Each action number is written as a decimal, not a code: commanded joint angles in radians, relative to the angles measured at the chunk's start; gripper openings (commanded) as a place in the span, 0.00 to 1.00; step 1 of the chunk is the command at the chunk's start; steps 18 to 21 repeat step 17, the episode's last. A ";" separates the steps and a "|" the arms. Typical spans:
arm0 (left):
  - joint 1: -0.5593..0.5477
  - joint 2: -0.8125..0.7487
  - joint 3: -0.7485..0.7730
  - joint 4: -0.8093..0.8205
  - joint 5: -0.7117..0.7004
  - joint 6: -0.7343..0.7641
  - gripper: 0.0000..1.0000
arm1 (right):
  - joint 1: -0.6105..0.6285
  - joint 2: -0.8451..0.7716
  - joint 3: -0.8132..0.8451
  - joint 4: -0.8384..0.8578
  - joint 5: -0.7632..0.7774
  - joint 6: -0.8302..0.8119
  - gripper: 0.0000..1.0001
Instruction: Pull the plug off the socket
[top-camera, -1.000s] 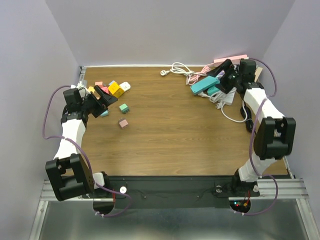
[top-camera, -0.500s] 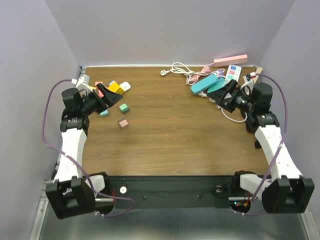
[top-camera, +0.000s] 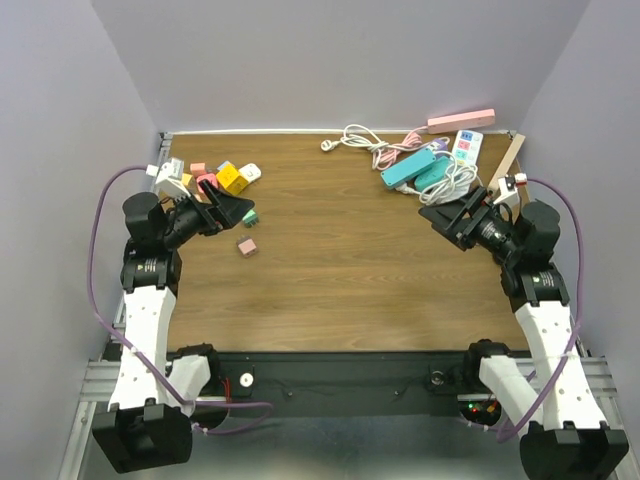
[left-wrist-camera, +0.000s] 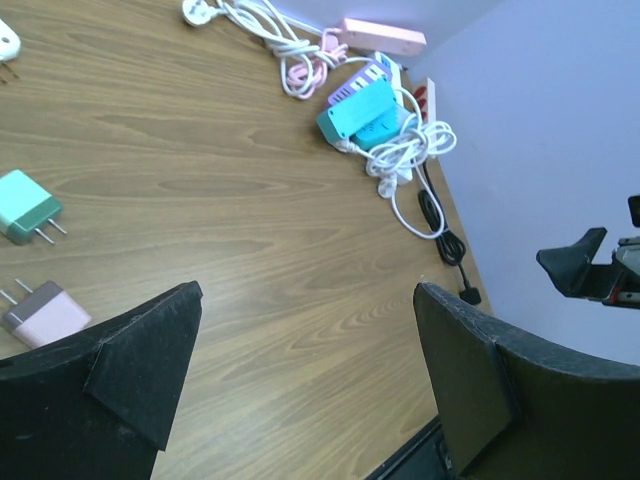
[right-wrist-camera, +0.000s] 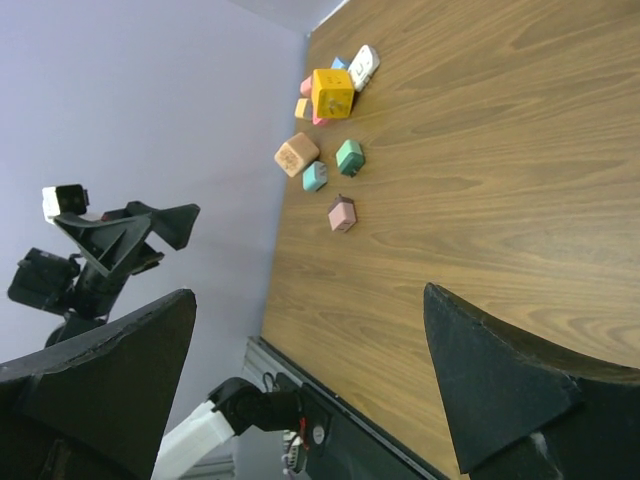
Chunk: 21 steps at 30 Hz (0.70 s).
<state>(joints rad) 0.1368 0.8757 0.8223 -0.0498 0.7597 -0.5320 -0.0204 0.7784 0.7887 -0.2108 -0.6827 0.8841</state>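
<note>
I stand by the desk (top-camera: 340, 270) and see both arms lifted above it, each on its own side. The left gripper (top-camera: 232, 203) hangs over the far-left part of the wood with its jaws wide apart and nothing between them. The right gripper (top-camera: 438, 222) hovers near the right edge, its jaws also apart and empty. The things of the task lie in the far-right corner: a teal power strip (top-camera: 408, 169), a white power strip (top-camera: 466, 146) and a pink power strip (top-camera: 462, 119), tangled with white cables (top-camera: 365, 140). A small purple piece (left-wrist-camera: 352, 85) sits against the teal strip, but I cannot tell if it is a plug seated in a socket. On the far-left side several plugs lie loose, among them a yellow adapter (top-camera: 232, 179), a green plug (left-wrist-camera: 25, 205) and a pink plug (top-camera: 246, 246). I judge that these are already out of their sockets. If any plug remains, the right gripper is the nearer one and has to go down to the strips.
</note>
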 joint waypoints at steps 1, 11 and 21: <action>-0.045 -0.029 0.024 0.034 0.066 0.043 0.99 | -0.009 -0.051 0.000 0.016 -0.041 0.049 1.00; -0.083 -0.037 0.055 0.033 0.087 0.066 0.99 | -0.007 -0.064 0.032 0.016 -0.054 0.073 1.00; -0.094 -0.038 0.055 0.033 0.093 0.081 0.99 | -0.009 -0.074 0.034 0.013 -0.035 0.079 1.00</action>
